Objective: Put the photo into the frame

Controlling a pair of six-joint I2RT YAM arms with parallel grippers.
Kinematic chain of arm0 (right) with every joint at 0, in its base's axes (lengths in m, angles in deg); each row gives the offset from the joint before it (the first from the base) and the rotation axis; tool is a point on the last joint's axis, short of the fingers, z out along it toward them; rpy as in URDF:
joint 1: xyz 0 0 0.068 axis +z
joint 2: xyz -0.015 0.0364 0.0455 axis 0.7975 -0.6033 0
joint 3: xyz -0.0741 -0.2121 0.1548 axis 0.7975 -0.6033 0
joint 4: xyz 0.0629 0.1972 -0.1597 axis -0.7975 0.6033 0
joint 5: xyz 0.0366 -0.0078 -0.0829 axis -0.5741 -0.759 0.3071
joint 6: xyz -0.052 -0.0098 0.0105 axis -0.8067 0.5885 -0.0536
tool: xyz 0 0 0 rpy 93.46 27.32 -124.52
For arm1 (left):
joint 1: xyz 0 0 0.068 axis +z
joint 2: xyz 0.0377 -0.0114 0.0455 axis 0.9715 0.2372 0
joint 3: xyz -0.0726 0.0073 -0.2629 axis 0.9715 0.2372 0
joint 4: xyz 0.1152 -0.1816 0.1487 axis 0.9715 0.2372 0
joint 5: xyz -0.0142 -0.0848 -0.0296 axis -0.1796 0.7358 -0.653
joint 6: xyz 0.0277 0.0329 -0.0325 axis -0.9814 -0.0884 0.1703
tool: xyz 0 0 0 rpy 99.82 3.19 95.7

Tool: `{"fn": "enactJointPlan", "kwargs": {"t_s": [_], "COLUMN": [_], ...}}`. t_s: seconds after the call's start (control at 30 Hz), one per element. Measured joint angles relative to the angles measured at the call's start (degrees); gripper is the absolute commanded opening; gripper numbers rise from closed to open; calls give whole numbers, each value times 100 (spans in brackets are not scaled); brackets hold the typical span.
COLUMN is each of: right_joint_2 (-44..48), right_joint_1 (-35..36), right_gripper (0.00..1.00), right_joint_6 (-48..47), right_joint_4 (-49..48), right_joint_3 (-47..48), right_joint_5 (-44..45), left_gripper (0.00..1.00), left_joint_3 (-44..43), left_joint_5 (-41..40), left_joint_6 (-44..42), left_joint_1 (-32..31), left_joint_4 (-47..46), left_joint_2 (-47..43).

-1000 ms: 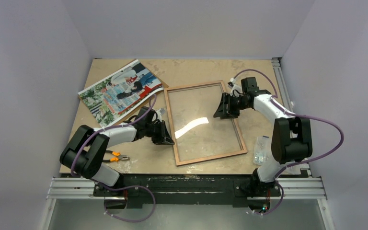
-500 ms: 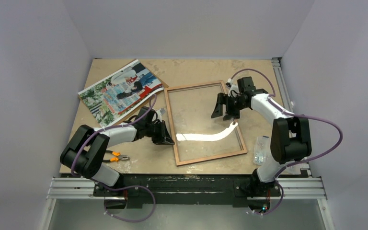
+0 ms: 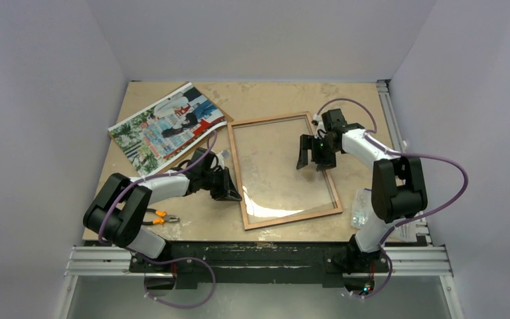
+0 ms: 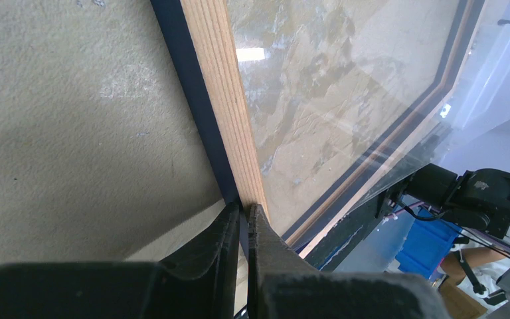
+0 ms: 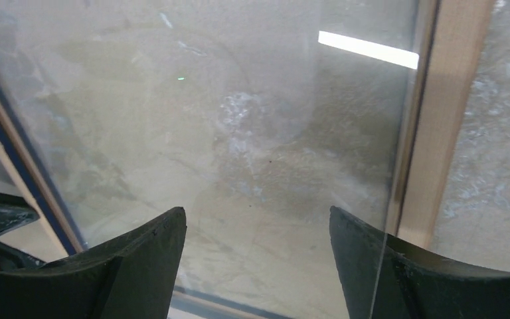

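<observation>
Two arms are reaching over the counter point(image 3: 272, 100), one to each long side of the frame point(image 3: 292, 218). The frame is lying wood-brown back up in the middle of the counter, slightly turned, with its clear pane catching a streak of light by the near rail. The left arm point(image 3: 163, 187) is stretching low across the counter, and the left jaws are pinching narrowly on the frame's left rail close to its near corner. In the left wrist view the fingers point(image 4: 229, 239) are gripping the thin edge where the dark blue face meets the wood. The right arm point(image 3: 372, 149) is bending in from the right. The right jaws are standing wide above the pane just inside the right rail, holding nothing. In the right wrist view both fingers point(image 5: 139, 256) are hanging over glass, with the rail running just beside the right-hand one. The photo point(image 3: 169, 126) is lying face up at the far left of the counter, outside the frame, with one corner near the frame's far left corner. It is resting on a brown board point(image 3: 184, 151) whose edge is peeking out along its near side. The left arm and its purple cable point(image 3: 207, 143) are lying between the photo and the pane. Orange-handled pliers point(image 3: 159, 216) are lying near the left arm's base. A clear packet point(image 3: 362, 207) is sitting at the right edge, beside the right arm.
</observation>
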Motion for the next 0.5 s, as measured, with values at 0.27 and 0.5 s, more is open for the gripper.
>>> {"fn": "enactJointPlan", "kwargs": {"t_s": [0.27, 0.5], "right_joint_2": [2, 13], "right_joint_1": [9, 9], "right_gripper": [80, 83], "right_joint_6": [26, 35], "right_joint_4": [48, 63], "right_joint_3": [0, 0], "right_joint_5": [791, 1126], "left_gripper": [0, 0], "left_joint_3": [0, 0], "left_joint_5": [0, 0], "left_joint_6": [0, 0], "left_joint_1": [0, 0], "left_joint_4": [0, 0], "left_joint_2": [0, 0]}}
